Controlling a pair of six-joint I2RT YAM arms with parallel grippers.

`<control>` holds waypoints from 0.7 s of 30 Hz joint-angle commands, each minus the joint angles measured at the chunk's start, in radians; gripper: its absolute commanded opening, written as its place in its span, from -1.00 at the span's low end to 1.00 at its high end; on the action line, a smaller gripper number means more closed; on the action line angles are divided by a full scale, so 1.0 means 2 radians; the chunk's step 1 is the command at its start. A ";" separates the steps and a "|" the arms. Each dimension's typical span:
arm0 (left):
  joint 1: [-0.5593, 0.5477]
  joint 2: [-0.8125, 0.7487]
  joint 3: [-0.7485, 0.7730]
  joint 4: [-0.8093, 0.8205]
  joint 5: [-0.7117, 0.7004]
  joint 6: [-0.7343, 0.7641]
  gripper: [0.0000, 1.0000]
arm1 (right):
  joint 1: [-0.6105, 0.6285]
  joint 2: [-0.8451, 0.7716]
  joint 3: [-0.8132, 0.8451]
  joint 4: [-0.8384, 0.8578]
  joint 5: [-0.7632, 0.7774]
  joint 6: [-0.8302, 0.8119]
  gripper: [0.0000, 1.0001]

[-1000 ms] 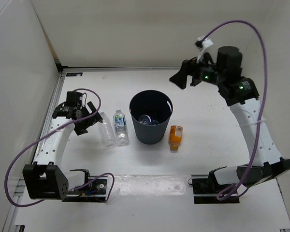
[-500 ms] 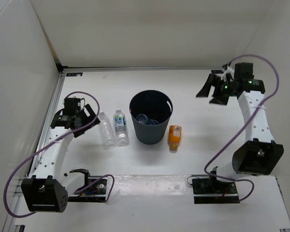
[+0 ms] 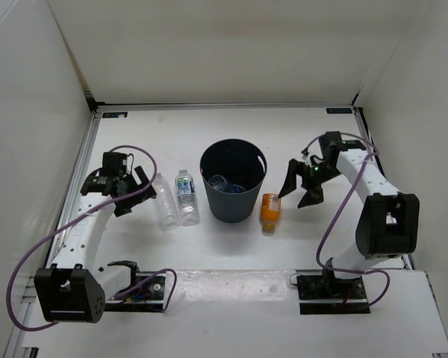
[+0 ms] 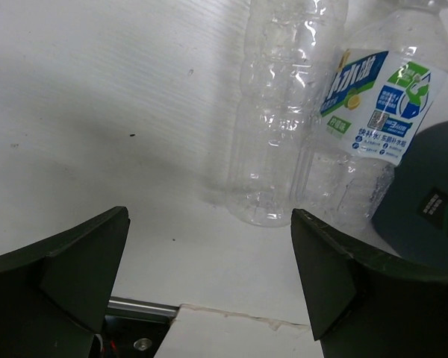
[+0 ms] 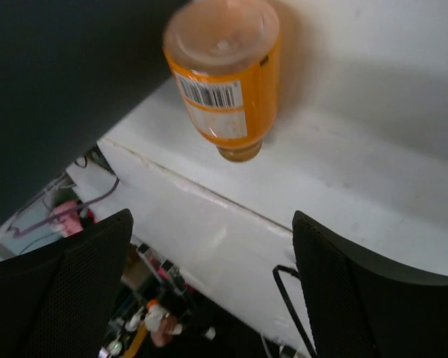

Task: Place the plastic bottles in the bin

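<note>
The dark bin (image 3: pixel 234 181) stands mid-table with one labelled clear bottle (image 3: pixel 225 183) lying inside. A plain clear bottle (image 3: pixel 163 198) and a labelled clear bottle (image 3: pixel 186 196) lie side by side left of the bin; both show in the left wrist view, the plain clear bottle (image 4: pixel 280 112) and the labelled clear bottle (image 4: pixel 373 104). The orange bottle (image 3: pixel 271 210) lies right of the bin and shows in the right wrist view (image 5: pixel 225 82). My left gripper (image 3: pixel 137 191) is open, just left of the plain bottle. My right gripper (image 3: pixel 300 191) is open, just right of the orange bottle.
White walls enclose the table on the left, back and right. The arm bases and their black mounts (image 3: pixel 138 284) sit along the near edge. The bin's dark side (image 5: pixel 67 89) fills the upper left of the right wrist view.
My right arm has swung down from high at the back right to a little above the table beside the orange bottle. My left gripper has barely moved.
</note>
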 commanded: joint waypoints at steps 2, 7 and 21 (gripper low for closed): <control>-0.003 -0.005 0.004 -0.016 0.016 0.020 1.00 | 0.011 0.007 -0.035 0.000 -0.023 0.011 0.76; -0.007 -0.016 0.004 -0.014 0.028 0.032 1.00 | 0.054 0.025 -0.049 0.004 -0.012 0.019 0.76; -0.027 -0.049 0.016 -0.045 0.009 0.091 1.00 | 0.097 0.160 0.020 0.020 0.001 0.040 0.75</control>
